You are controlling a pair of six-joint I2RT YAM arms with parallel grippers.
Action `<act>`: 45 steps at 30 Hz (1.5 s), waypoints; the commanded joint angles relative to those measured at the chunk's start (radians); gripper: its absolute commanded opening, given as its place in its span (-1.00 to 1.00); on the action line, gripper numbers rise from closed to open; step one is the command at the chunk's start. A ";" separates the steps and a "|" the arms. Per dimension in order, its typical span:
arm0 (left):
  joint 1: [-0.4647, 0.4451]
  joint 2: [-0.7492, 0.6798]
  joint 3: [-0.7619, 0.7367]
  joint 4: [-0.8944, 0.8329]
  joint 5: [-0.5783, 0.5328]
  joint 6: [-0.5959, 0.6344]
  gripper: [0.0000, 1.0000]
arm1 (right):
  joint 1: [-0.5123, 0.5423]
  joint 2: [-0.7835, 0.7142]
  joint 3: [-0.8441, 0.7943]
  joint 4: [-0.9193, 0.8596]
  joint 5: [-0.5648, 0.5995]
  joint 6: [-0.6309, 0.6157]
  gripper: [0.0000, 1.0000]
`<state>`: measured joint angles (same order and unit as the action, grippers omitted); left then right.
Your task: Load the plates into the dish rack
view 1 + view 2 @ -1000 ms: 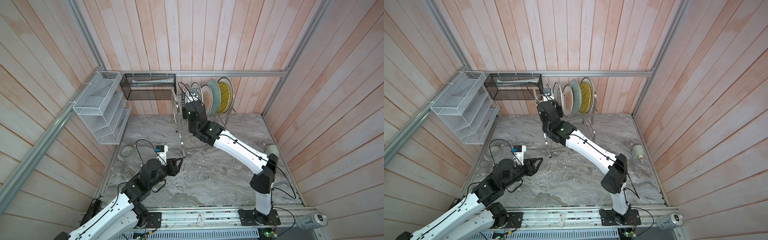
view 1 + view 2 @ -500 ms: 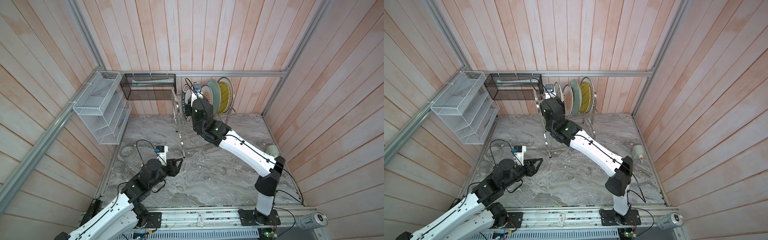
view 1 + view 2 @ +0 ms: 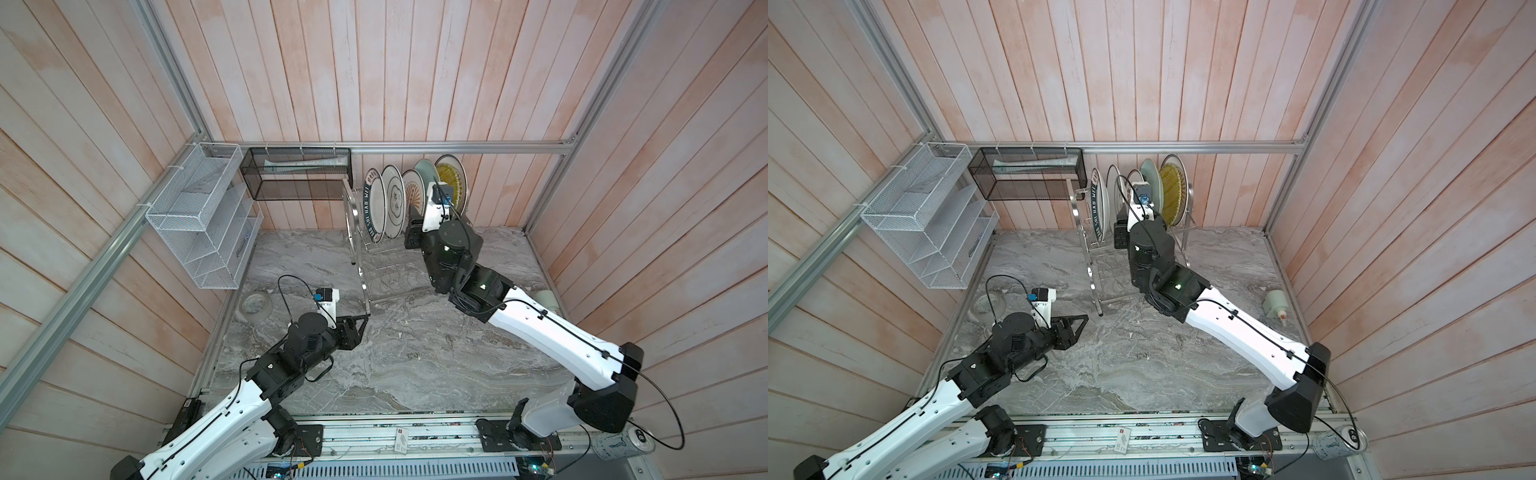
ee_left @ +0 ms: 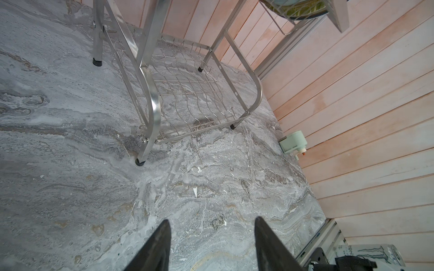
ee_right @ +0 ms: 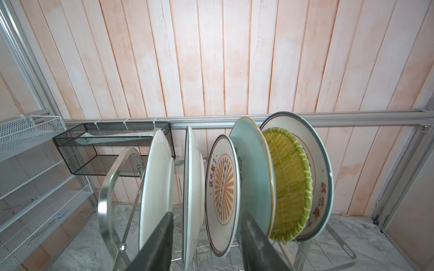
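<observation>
Step looks like release & exit: back R gripper (image 5: 207, 213) straight out, jaws kept wide, no sideways drift, so the plates (image 5: 222, 187) aren't knocked off their prongs. Nearest, L gripper (image 4: 211, 220) hangs over the table (image 4: 70, 187), jaws abt half apart, nothing in them. Further in, R gripper is up at the rack (image 5: 103, 199) top tier, jaws partway apart w/ two plate edges showing in the gap. No pinch visible, so prob. empty. Beyond it, all five plates stand on edge in the top tier, slotted side by side.
</observation>
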<state>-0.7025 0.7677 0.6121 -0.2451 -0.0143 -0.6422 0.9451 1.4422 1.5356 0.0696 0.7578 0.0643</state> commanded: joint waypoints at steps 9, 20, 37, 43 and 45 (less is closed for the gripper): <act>0.004 0.071 0.114 -0.013 -0.044 0.090 0.27 | -0.100 -0.318 -0.299 0.007 0.043 0.098 0.14; 0.039 0.135 0.182 -0.021 -0.053 0.121 0.41 | -0.233 -0.498 -0.424 -0.136 0.022 0.154 0.36; 0.109 0.128 0.225 -0.059 -0.058 0.147 1.00 | -0.313 -0.529 -0.489 -0.159 -0.017 0.166 0.96; 0.121 0.111 0.230 -0.069 -0.107 0.154 1.00 | -0.327 -0.560 -0.530 -0.128 -0.006 0.154 0.96; 0.124 0.102 0.229 -0.072 -0.133 0.153 1.00 | -0.334 -0.566 -0.537 -0.127 -0.002 0.154 0.96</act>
<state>-0.5865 0.8925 0.8124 -0.3023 -0.0944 -0.5079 0.6197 0.8948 1.0080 -0.0761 0.7494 0.2245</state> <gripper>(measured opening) 0.999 0.980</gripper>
